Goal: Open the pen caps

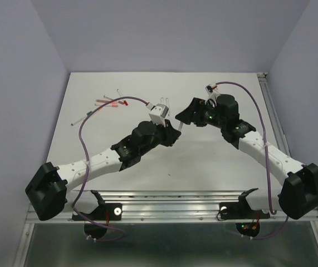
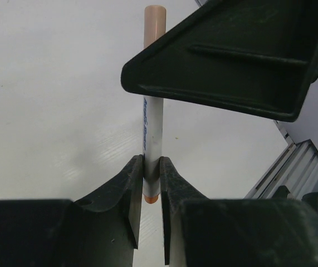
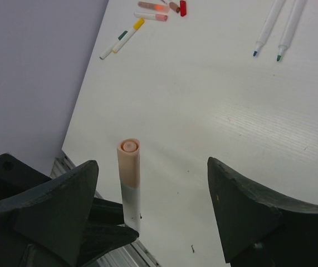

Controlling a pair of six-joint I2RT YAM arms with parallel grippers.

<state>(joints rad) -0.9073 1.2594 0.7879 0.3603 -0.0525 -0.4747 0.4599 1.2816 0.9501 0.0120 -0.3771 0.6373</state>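
Over the white counter [image 1: 203,161] our left claw [image 2: 151,167] clamps a white pen [image 2: 152,128]; its peach cap [image 3: 128,161] sits between the spread jaws of our right claw [image 3: 152,167]. Next, we reckon: pinch the cap, pull straight off.

The right gripper [image 3: 152,167] is holding its fingers [image 3: 58,203] wide apart. The pen [image 3: 131,203] with its peach cap [image 3: 128,158] is sticking into that gap, leaving free room on either side. The left gripper [image 2: 151,167] is clamping the pen's other end, blocking access there. Loose pens [image 1: 100,107] are cluttering the tabletop's [image 1: 203,161] far-left part, while its middle is lying open.
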